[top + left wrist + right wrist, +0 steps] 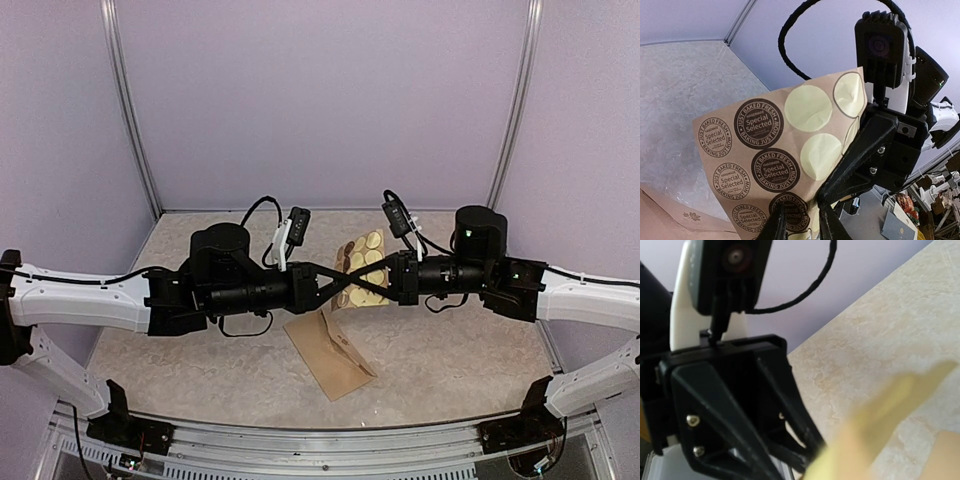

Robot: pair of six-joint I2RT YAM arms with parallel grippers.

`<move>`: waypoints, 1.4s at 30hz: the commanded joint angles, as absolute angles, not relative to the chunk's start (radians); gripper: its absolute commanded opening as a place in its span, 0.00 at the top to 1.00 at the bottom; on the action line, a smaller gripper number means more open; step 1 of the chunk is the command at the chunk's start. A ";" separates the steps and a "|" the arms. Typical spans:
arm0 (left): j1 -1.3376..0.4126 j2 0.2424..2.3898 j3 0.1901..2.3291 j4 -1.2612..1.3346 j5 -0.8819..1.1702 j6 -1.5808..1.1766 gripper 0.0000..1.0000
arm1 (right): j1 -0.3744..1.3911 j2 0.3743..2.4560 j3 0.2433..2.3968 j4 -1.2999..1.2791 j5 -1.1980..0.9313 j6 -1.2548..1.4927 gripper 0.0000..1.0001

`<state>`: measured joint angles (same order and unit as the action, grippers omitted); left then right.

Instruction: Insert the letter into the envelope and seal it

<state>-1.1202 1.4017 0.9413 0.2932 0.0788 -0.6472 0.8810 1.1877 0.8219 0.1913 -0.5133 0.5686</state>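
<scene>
Both arms meet above the table's middle, with the sticker card (362,266) held up between them. In the left wrist view the card (760,145) shows brown "Special Selected" stickers and several bare pale circles. My right gripper (829,192) is shut on the card well in from its right edge. My left gripper (802,226) has its fingers a little apart in front of a brown sticker (796,212) at the card's lower edge. The brown envelope (332,355) lies flat on the table below the grippers. The letter is out of view.
The right wrist view is filled by the black left gripper (730,405) and a blurred yellow edge of the card (880,435). Beige tabletop (460,350) surrounds the envelope, and purple walls close in the back and sides.
</scene>
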 commanded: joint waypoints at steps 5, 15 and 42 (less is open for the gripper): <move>-1.126 1.416 0.970 0.261 0.039 -0.649 0.83 | 0.878 1.168 0.831 0.216 -0.540 0.561 1.00; -1.124 1.404 0.960 0.261 0.010 -0.650 0.87 | 0.878 1.176 0.828 0.210 -0.536 0.561 1.00; -1.125 1.427 0.962 0.317 0.062 -0.649 0.89 | 0.878 1.195 0.830 0.209 -0.575 0.561 1.00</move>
<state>-1.1202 1.4101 0.9413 0.2806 0.0483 -0.6498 0.8810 1.1877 0.8219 0.1921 -0.5537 0.5686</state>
